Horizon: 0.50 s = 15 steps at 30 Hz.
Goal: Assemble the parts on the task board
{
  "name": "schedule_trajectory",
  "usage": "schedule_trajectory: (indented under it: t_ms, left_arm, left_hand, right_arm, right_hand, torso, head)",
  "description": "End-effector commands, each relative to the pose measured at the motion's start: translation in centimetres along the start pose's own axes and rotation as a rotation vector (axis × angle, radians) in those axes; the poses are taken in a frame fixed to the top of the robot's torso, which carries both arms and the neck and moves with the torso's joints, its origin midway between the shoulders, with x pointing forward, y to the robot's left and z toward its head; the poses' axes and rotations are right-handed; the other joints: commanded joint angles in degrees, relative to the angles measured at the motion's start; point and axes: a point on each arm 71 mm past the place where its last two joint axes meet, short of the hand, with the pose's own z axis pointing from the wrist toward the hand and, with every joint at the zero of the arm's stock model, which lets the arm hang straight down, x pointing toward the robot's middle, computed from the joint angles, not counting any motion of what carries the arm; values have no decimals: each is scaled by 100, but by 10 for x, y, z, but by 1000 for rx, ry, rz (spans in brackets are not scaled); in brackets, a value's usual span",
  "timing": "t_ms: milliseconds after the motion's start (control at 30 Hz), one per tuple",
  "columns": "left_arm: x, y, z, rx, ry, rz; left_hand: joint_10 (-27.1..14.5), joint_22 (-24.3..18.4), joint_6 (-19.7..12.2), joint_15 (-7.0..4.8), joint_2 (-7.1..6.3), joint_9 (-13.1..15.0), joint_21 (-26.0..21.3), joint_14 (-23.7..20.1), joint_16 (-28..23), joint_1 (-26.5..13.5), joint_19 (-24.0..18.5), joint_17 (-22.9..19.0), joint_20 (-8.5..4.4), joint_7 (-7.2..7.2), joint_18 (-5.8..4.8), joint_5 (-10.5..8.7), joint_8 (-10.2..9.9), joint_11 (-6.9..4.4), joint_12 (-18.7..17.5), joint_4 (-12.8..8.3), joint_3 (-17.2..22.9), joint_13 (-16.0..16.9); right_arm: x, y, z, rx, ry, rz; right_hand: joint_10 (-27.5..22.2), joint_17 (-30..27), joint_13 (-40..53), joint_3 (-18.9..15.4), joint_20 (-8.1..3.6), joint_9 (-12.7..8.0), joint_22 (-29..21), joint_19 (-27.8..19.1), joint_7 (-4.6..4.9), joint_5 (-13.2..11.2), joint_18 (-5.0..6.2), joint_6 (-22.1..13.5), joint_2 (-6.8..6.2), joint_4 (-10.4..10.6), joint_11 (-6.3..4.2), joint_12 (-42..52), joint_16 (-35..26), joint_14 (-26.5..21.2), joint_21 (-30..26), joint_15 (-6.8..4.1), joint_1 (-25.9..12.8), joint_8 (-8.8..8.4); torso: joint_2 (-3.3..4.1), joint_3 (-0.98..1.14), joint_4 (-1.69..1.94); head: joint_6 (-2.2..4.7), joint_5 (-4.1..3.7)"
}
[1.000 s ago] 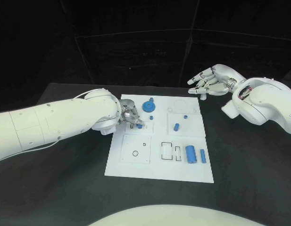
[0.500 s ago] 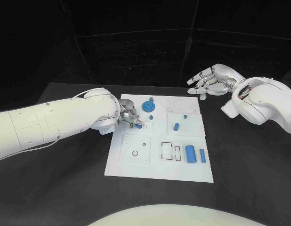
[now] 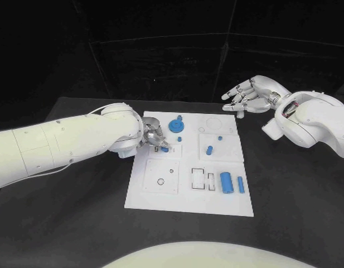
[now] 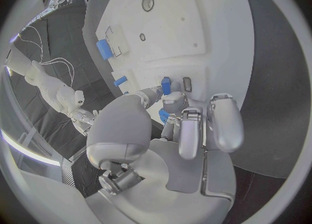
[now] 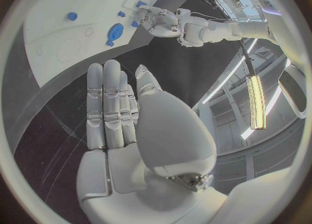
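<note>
Holding: left hand (image 3: 151,138) is pinching a small blue part (image 3: 164,148) in its fingers (image 4: 174,102), at the left edge of the task board (image 3: 189,195), right over a slot there.
Idling: right hand (image 3: 252,96) is hovering past the board's far right corner, fingers (image 5: 112,102) loosely apart, carrying nothing.
Other parts: blue round piece (image 3: 175,125) is sitting at the far side; small peg (image 3: 209,149) mid-board; two blue cylinders (image 3: 231,182) are lying near right.
Risk 1: part is looking tilted in the pinch, judging by the left wrist view; it could be jamming at the slot lip or popping out.
Risk 2: pushing down off-centre could be sliding the board on the worktop (image 3: 75,223).
Surface: black matte worktop, white board lying flat on it.
Room: dark backdrop behind the worktop.
</note>
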Motion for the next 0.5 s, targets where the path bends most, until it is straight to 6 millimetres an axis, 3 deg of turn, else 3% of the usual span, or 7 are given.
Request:
schedule_trajectory:
  t_ms: [33, 267, 500]
  left_arm:
    - [5, 0, 2, -9, 40, 29]
    - [5, -4, 4, -7, 49, 36]
    - [5, -7, 6, -9, 58, 44]
  left_hand:
    - [6, -14, 5, -44, 9, 2, -1, 595, 35, -87, 11, 1509, -37, -53, -81, -33, 27, -34, -32, -695, 661, -26]
    - [-13, -28, 50, -61, 4, -18, -16, 595, 35, -197, 12, 1509, -55, -75, -78, -47, 18, -51, -54, -588, 416, -72]
    - [5, 27, 140, -73, -7, -38, 10, 595, 35, -358, 32, 1509, -67, -95, -90, -56, 27, -68, -16, -419, 15, -52]
  right_arm:
    - [0, 2, 1, -14, 7, -1]
    - [1, 3, 1, -15, 11, 0]
    - [2, 4, 2, -16, 12, 0]
  right_hand:
    - [30, 6, -4, -36, 12, 5, -8, 32, -10, 14, 28, 13, 57, 10, -6, -30, -35, 36, -28, 7, -20, 25]
    - [30, 6, -4, -36, 12, 5, -8, 32, -10, 14, 28, 13, 57, 10, -6, -30, -35, 36, -28, 7, -20, 25]
    - [29, 14, -4, -43, 12, 5, -12, 37, -10, 22, 28, 13, 67, 23, -6, -32, -48, 40, -35, 7, -27, 28]
  torso:
    - [1, 2, 1]
    - [1, 4, -12]
    - [1, 1, 0]
  head:
    - [-4, 2]
    - [-8, 8]
    - [-13, -16]
